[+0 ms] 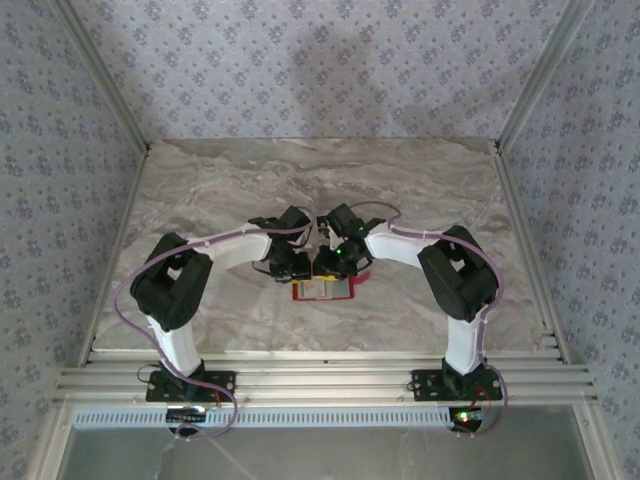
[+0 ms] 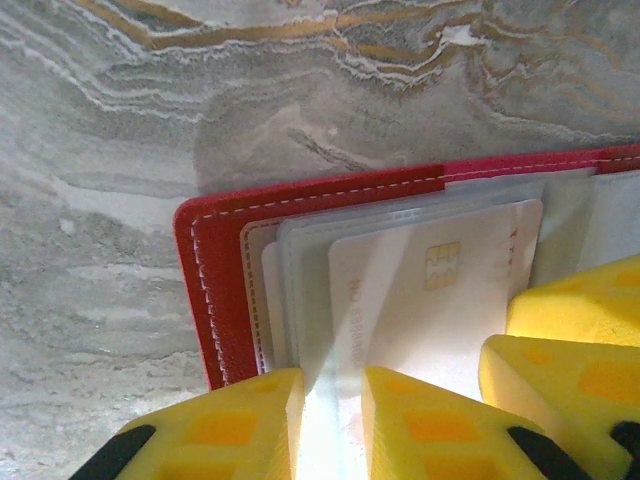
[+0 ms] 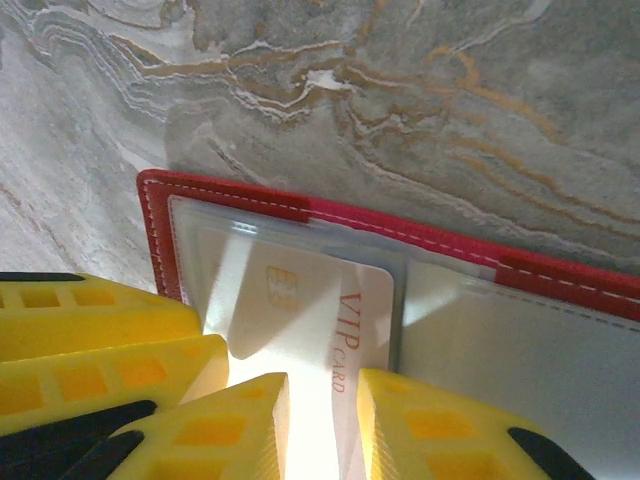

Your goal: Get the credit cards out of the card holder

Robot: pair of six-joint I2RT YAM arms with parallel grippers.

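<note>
The card holder (image 1: 325, 291) lies open on the marble, red with white stitching (image 2: 215, 290) (image 3: 160, 230). A whitish credit card with a chip (image 2: 420, 300) sits in its clear sleeves, with further card edges stacked to its left. In the right wrist view a white credit card marked VIP CARD (image 3: 300, 310) lies in a sleeve. My left gripper (image 1: 298, 268) (image 2: 332, 420) is down on the holder's left half, its jaws a narrow gap apart over the card. My right gripper (image 1: 335, 262) (image 3: 322, 425) stands close beside it, narrowly open over the VIP card.
The two grippers nearly touch: the right one's yellow fingers (image 2: 570, 340) crowd the left wrist view, and the left one's fingers (image 3: 100, 350) crowd the right wrist view. Bare marble table (image 1: 320, 180) stretches behind the holder. An aluminium rail (image 1: 320, 380) runs along the near edge.
</note>
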